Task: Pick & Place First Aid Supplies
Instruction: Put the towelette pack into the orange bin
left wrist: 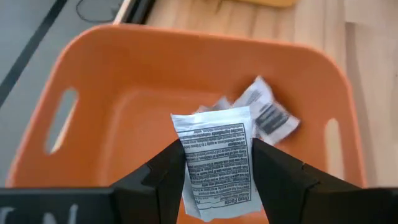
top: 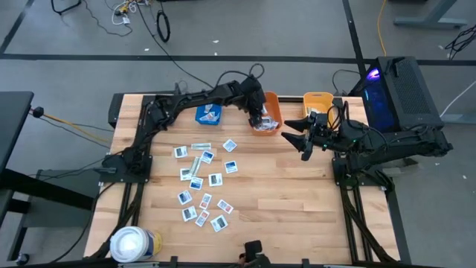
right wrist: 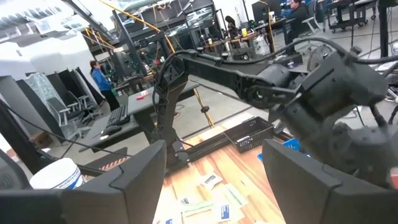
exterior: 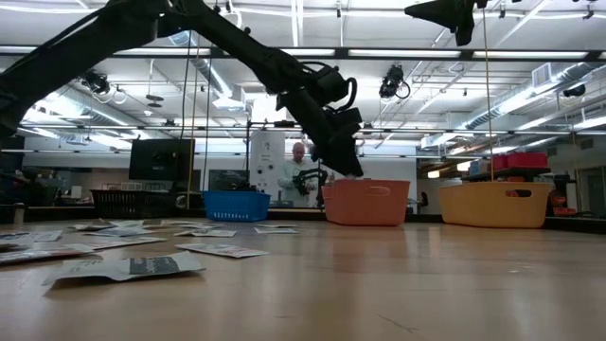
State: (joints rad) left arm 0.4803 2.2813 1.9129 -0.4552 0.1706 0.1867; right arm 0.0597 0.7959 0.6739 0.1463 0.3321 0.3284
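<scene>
Looks like the drop-off step: left hand [left wrist: 217,180] is pinching one white packet [left wrist: 216,160] right over the orange bin [top: 269,112] (a couple already inside). Next it just needs to let go. Right hand [top: 303,140] waits nearby, spread wide, nothing in it.

The packet [left wrist: 214,158] pinched in my left hand [left wrist: 217,171] looks like thin white paper or foil, slightly crinkled, with dense black print on a matt face. My fingers [left wrist: 283,180] are dark, matt plastic with a dull sheen along the edges. The orange bin [left wrist: 124,106] beneath is smooth moulded plastic, softly satin. The counter [top: 282,193] is pale wood with visible plank grain and a faint gloss. My right hand [top: 303,140] looks the same dark matt material.
</scene>
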